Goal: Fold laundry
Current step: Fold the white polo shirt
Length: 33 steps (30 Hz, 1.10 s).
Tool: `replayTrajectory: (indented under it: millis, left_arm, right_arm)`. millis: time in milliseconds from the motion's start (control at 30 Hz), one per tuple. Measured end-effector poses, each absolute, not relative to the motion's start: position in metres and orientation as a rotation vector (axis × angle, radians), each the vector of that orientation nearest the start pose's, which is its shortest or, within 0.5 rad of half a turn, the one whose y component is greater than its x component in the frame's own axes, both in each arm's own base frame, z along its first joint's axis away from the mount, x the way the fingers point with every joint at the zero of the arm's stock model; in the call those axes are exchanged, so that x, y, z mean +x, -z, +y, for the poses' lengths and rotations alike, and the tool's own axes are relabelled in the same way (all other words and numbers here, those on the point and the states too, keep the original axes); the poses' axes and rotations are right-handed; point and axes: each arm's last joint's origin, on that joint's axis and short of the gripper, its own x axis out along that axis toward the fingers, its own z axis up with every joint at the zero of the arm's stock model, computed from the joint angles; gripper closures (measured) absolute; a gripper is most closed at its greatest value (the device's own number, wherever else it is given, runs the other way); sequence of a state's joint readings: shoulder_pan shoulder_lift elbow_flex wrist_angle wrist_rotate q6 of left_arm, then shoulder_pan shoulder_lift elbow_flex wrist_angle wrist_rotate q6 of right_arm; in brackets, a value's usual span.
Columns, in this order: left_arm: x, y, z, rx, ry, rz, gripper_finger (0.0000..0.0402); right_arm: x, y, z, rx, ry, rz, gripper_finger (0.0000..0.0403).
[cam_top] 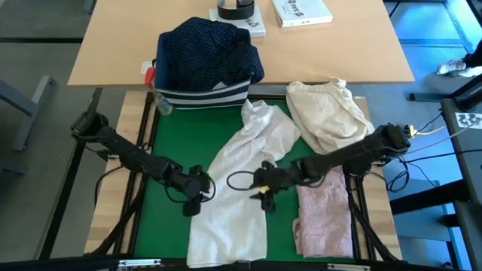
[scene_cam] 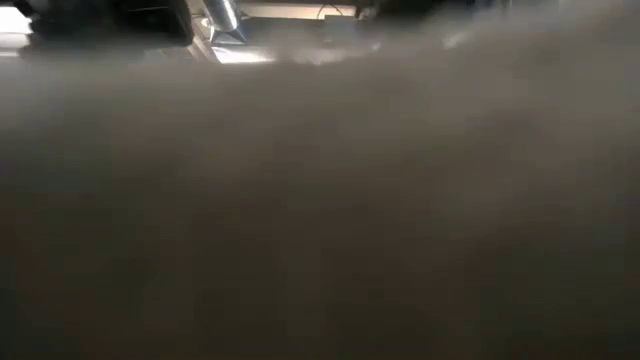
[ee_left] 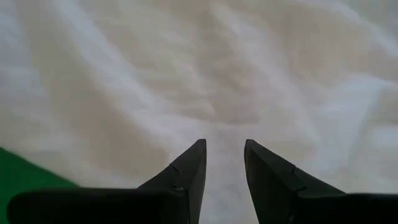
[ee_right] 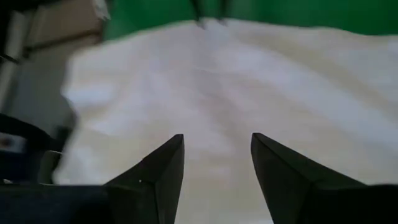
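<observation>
Left gripper (ee_left: 224, 149): slightly parted, empty, over white shirt (cam_top: 241, 181).
Right gripper (ee_right: 217, 146): spread, empty, above same shirt.

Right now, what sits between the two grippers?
In the high view, only the white shirt: the left gripper is at its left edge, the right gripper at its right edge, with cloth spanning the gap.

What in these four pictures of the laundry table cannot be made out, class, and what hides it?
- Low view: almost all, cloth blurred against the lens.
- High view: inside the striped bin, covered by the navy dotted shirt.
- Left wrist view: the left tool has open fingers; the shirt fills the frame.
- Right wrist view: the right tool is open; the cloth is blurred.
</observation>
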State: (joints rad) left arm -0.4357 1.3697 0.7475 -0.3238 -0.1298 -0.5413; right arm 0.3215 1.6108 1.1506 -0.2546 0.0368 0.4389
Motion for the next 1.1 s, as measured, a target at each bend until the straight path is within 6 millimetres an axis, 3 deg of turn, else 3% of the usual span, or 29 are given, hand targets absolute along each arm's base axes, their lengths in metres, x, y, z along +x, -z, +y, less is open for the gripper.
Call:
replayTrajectory:
  millis: [200, 367, 500, 733, 933, 1100]
  left_arm:
    - [0.248, -0.198, -0.098, -0.265, -0.042, 0.806, 0.0291]
    - [0.252, -0.209, -0.115, -0.443, 0.16, 0.784, 0.0285]
    - [0.25, -0.221, -0.151, -0.486, 0.278, 0.794, 0.0257]
    - [0.249, -0.244, -0.238, -0.38, 0.382, 0.741, 0.0226]
    - [0.245, -0.225, -0.309, -0.175, 0.344, 0.875, 0.0227]
    - [0.243, -0.193, -0.337, 0.013, 0.25, 1.014, 0.0227]
  right_arm:
    - [0.326, -0.26, 0.146, 0.455, -0.216, 0.68, 0.0214]
    - [0.3, -0.265, 0.199, 0.542, -0.341, 0.691, 0.0214]
    - [0.269, -0.267, 0.242, 0.566, -0.373, 0.673, 0.0214]
    - [0.229, -0.259, 0.291, 0.599, -0.364, 0.619, 0.0214]
    - [0.229, -0.255, 0.308, 0.579, -0.383, 0.628, 0.0214]
    - [0.233, -0.244, 0.311, 0.56, -0.365, 0.646, 0.0214]
